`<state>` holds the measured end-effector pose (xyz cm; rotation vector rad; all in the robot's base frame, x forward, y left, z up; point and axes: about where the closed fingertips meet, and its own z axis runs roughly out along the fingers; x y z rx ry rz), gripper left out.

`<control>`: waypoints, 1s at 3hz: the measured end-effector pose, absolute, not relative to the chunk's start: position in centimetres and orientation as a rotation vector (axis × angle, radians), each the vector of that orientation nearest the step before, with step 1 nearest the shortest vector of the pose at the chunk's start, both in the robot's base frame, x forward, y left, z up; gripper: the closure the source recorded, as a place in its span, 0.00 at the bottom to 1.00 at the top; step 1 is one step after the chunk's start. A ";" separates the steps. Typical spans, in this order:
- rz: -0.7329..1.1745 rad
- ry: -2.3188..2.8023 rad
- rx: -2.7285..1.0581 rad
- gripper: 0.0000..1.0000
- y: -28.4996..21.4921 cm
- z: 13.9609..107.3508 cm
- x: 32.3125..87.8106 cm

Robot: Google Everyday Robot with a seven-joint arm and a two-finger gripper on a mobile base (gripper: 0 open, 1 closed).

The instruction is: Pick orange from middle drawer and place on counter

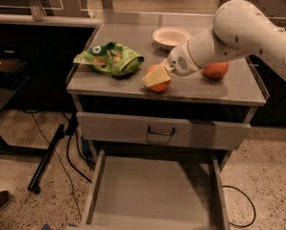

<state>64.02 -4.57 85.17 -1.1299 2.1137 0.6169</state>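
Note:
The orange (pixel 160 85) is at the front middle of the counter (pixel 119 83), and its underside seems to touch the surface. My gripper (pixel 155 76) is right over it, with pale fingers (pixel 154 75) closed across its top and left side. The white arm reaches in from the upper right. The middle drawer (pixel 152 190) is pulled out below the cabinet, and its flat grey bottom is bare. The larger red-orange apple (pixel 216 70) sits on the counter to the right, partly behind the arm.
A green snack bag (pixel 109 57) lies on the counter's left part. A white bowl (pixel 171 36) stands at the back. A shut drawer front with a dark handle (pixel 160 131) is above the open drawer. Cables and a stand leg (pixel 47 157) are on the floor to the left.

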 end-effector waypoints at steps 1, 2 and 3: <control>0.623 2.114 -1.132 1.00 -4.6 85.0 64.3; 0.635 2.103 -1.126 0.81 -4.5 85.0 64.5; 0.635 2.103 -1.126 0.58 -4.5 85.0 64.5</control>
